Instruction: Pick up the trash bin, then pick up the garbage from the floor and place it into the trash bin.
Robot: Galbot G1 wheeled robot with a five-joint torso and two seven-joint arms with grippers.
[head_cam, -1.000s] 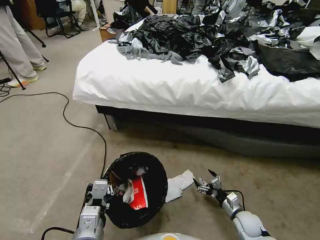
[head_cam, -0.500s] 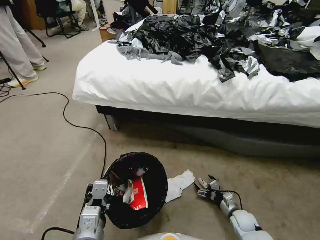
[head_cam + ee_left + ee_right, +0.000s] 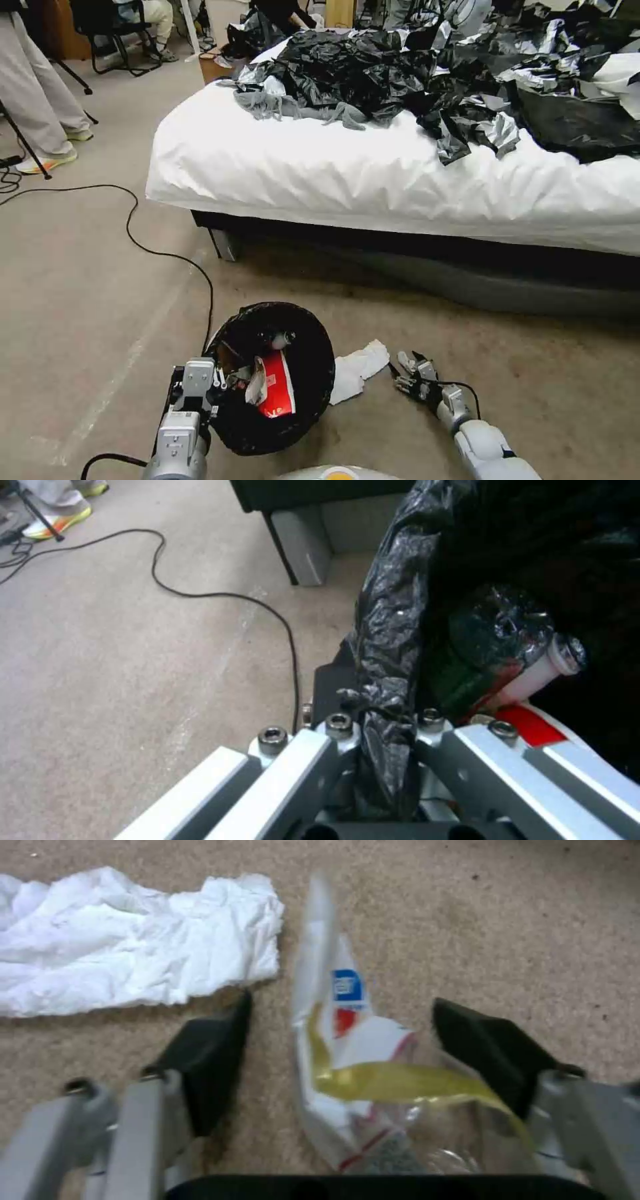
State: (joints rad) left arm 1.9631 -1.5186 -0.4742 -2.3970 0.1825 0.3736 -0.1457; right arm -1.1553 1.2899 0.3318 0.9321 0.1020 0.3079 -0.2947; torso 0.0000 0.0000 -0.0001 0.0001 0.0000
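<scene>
The left pincer (image 3: 380, 730) was clamped on the bin's (image 3: 313, 380) crinkled black liner. The right pincer (image 3: 340, 1040) stood apart around a clear crumpled wrapper (image 3: 353, 1055) beside wrinkled white tissue (image 3: 127, 965).

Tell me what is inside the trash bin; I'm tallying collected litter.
Inside the trash bin: a red-and-white packet and a bottle with green label. Anything deeper is hidden by the black liner.

Left gripper (image 3: 217, 385): clamped on the left rim of the trash bin (image 3: 313, 373), at the bottom left of the scene.
Trash bin: black-lined mouth facing up, a red-and-white packet (image 3: 275, 387) lying inside.
White tissue paper (image 3: 357, 369): flat on the floor (image 3: 87, 293), just right of the bin.
Right gripper (image 3: 408, 373): fingers spread, low at the floor, just right of the tissue.
Bed (image 3: 320, 173): beyond, black plastic sheets (image 3: 400, 73) heaped on top.
</scene>
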